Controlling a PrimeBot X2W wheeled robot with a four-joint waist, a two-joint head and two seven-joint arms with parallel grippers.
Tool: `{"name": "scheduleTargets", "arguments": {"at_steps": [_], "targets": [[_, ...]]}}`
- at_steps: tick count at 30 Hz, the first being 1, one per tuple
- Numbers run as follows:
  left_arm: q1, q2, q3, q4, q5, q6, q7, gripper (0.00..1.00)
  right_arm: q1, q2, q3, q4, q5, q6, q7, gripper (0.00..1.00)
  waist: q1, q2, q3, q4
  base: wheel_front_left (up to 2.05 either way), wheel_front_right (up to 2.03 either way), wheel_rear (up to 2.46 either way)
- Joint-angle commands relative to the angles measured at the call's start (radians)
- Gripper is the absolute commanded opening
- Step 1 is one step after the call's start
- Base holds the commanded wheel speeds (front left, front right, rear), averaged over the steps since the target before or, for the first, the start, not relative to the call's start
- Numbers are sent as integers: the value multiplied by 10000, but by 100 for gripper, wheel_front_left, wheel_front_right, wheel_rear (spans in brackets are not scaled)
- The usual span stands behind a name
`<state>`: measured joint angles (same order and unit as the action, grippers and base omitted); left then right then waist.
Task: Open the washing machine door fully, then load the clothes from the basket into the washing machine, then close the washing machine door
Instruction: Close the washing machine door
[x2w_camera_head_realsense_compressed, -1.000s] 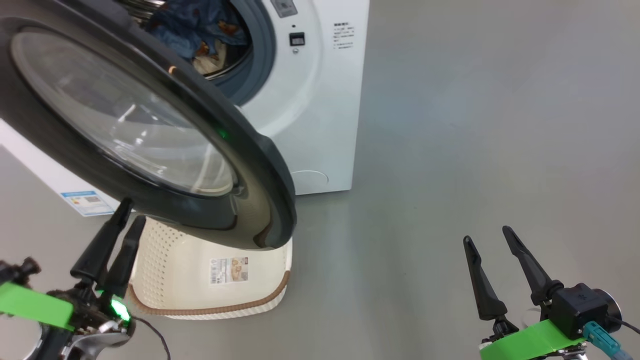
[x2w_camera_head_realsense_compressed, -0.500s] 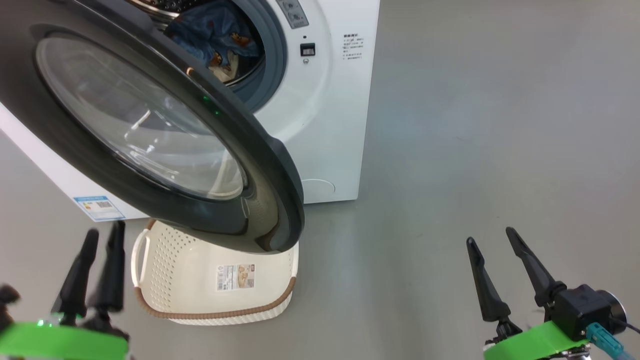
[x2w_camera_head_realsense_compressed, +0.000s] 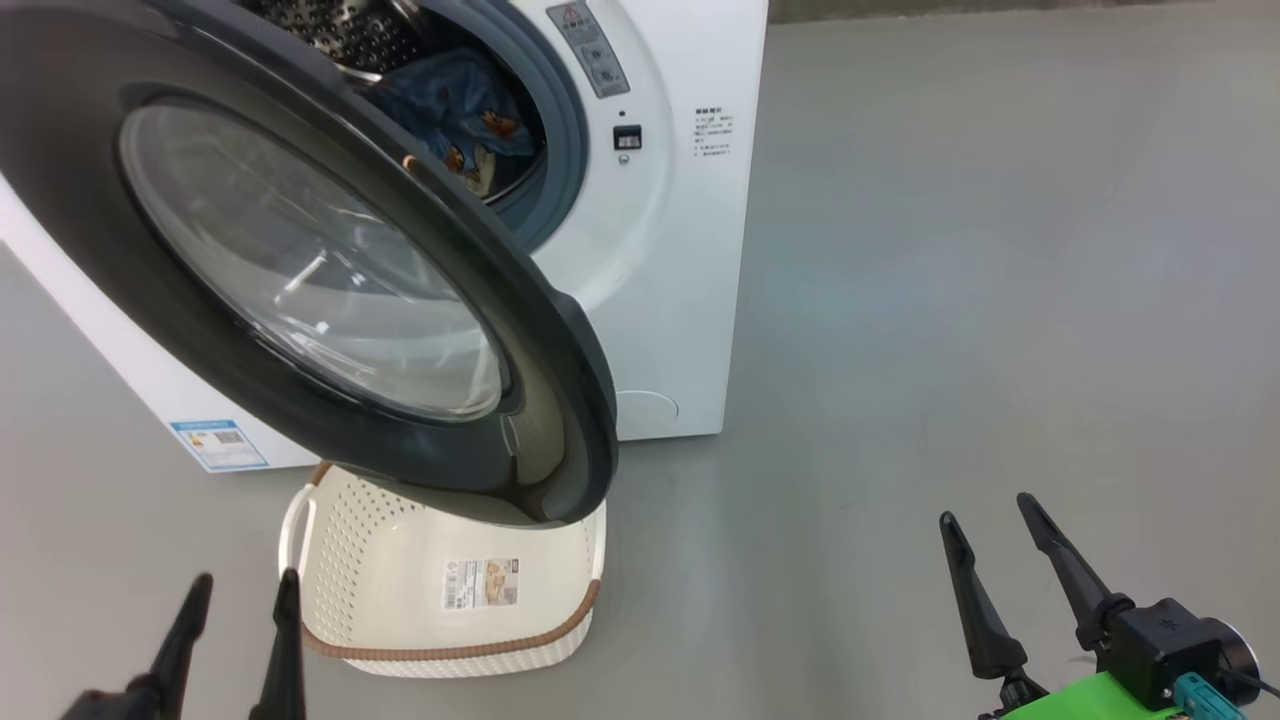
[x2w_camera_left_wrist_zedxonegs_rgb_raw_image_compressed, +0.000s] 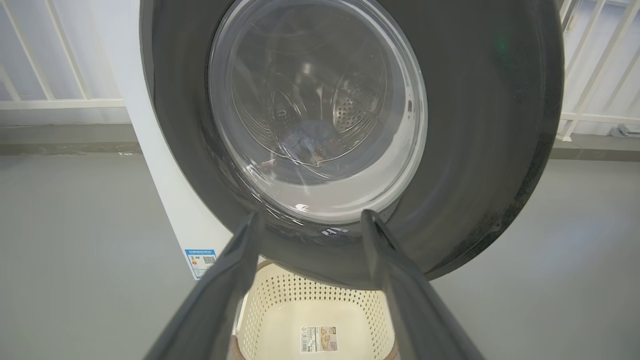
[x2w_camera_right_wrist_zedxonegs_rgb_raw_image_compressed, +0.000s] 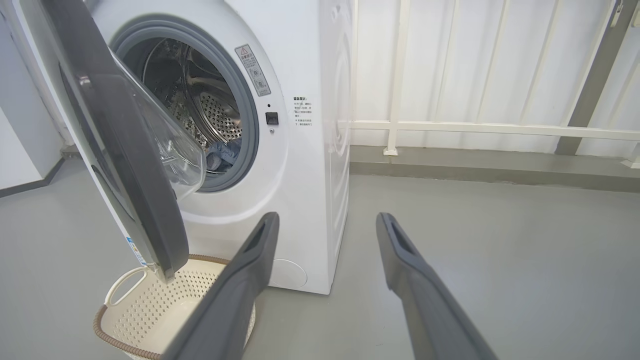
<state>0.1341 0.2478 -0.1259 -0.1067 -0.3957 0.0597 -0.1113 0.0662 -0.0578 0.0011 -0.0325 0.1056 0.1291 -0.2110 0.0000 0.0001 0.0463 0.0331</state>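
The washing machine door (x2w_camera_head_realsense_compressed: 300, 280) hung ajar above the basket (x2w_camera_head_realsense_compressed: 390, 540) (label (x2w_camera_head_realsense_compressed: 483, 583) showing) at 6 o'clock; the clothes (x2w_camera_head_realsense_compressed: 455, 105) lay inside the washing machine (x2w_camera_head_realsense_compressed: 670, 280) at 12. The left gripper (x2w_camera_head_realsense_compressed: 247, 578) at 7 and right gripper (x2w_camera_head_realsense_compressed: 985, 508) at 4 stood spread.

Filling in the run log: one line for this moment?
door part open | clothes in drum | basket empty | left gripper open | right gripper open

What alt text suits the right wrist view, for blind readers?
A white front-loading washing machine has its black-rimmed round glass door part open, blue clothes in the steel drum. A cream perforated basket sits on the grey floor beneath the door, behind the right gripper's open jaws.
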Motion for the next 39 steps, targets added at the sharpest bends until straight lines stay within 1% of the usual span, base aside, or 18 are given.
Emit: {"name": "scheduleTargets", "arguments": {"at_steps": [1, 5, 9, 33, 34, 35, 36, 38, 39], "targets": [[-227, 209, 340, -163, 115, 147, -124, 100, -36, -68, 215, -304, -135, 16, 34, 100, 0, -1, -56, 28, 0, 0, 0], [-137, 254, 226, 33, 426, 304, -255, 100, 43, -67, 190, -339, -156, 16, 89, 100, 0, -1, -129, 37, 0, 0, 0], [-74, 220, 180, 170, 470, 370, -365, 100, 150, -56, 123, -370, -179, 16, 127, 100, 0, -1, -210, 29, 0, 0, 0], [-122, 206, -35, 160, 481, 560, -442, 100, 141, -10, 79, -417, -192, 16, 204, 100, 0, -1, -249, -12, 0, 0, 0], [-128, 205, -47, 163, 480, 562, -447, 100, 139, -8, 77, -419, -186, 16, 213, 98, 0, -1, -244, -8, 0, 0, 0], [-135, 204, -61, 168, 481, 563, -453, 100, 137, -7, 67, -419, -180, 16, 218, 84, 0, -1, -242, 0, 0, 0, 0], [-143, 202, -74, 173, 479, 565, -459, 100, 134, -6, 60, -418, -176, 16, 220, 72, 0, -1, -236, 5, 0, 0, 0], [-164, 194, -97, 178, 475, 570, -478, 100, 130, -3, 81, -392, -138, 16, 258, 0, 0, -1, -219, 22, 0, 0, 0], [-179, 187, -110, 181, 471, 572, -486, 100, 124, -3, 98, -380, -112, 16, 278, 0, 0, -1, -208, 30, 0, 0, 0]]}}
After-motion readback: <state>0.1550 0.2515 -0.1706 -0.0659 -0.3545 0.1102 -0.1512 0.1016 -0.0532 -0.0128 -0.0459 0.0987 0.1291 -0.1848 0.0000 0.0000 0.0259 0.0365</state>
